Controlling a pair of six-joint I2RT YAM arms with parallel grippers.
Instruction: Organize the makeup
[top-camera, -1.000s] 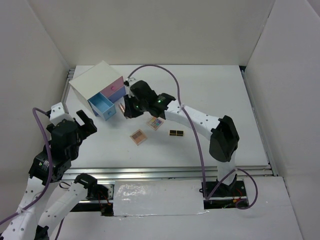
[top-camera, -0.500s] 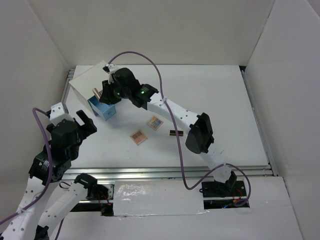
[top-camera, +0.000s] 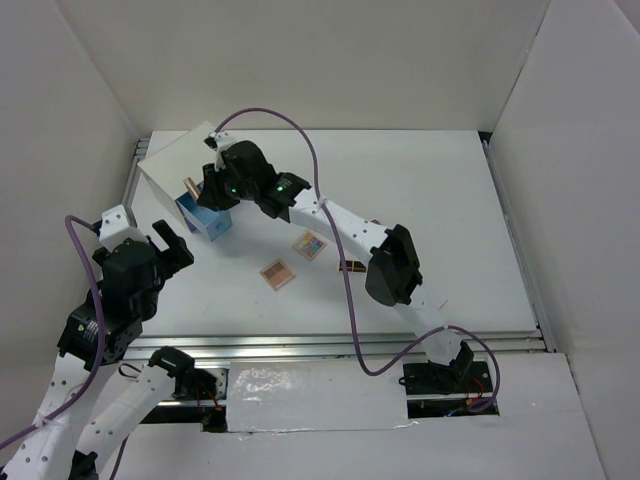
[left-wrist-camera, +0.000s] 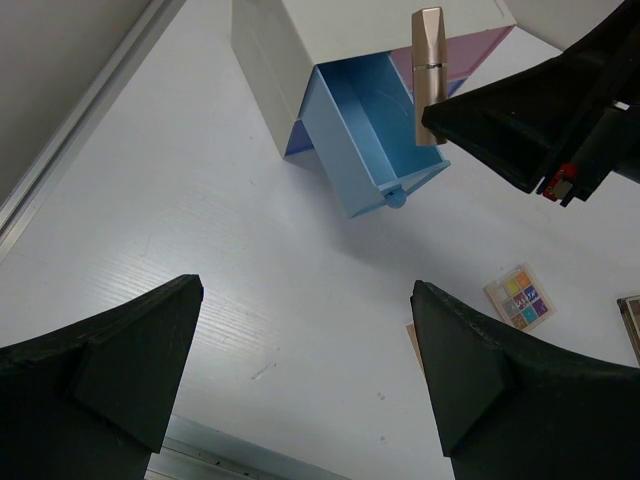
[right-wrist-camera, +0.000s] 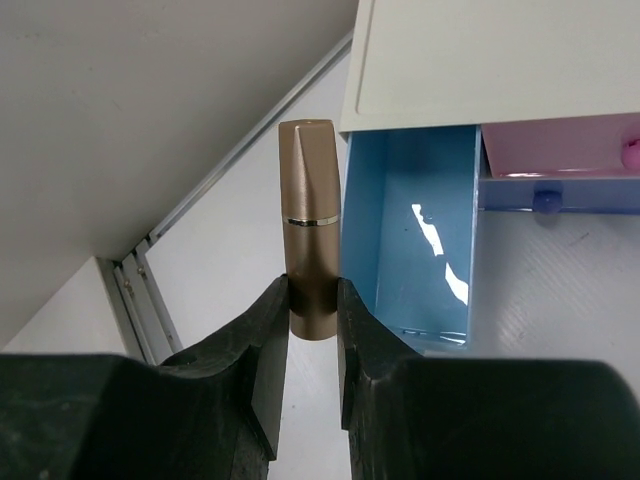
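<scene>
My left gripper (left-wrist-camera: 303, 290) hangs nearer me than the blue drawer (left-wrist-camera: 365, 120), fingers spread wide around nothing. The pink palette (top-camera: 277, 273), colourful palette (top-camera: 311, 245) and dark palette (top-camera: 350, 266) lie on the table to the right of that drawer and nearer me. Farther out, my right gripper (right-wrist-camera: 313, 300) is clamped on one end of the rose-gold lipstick (right-wrist-camera: 310, 210), holding it at the open drawer's edge.
</scene>
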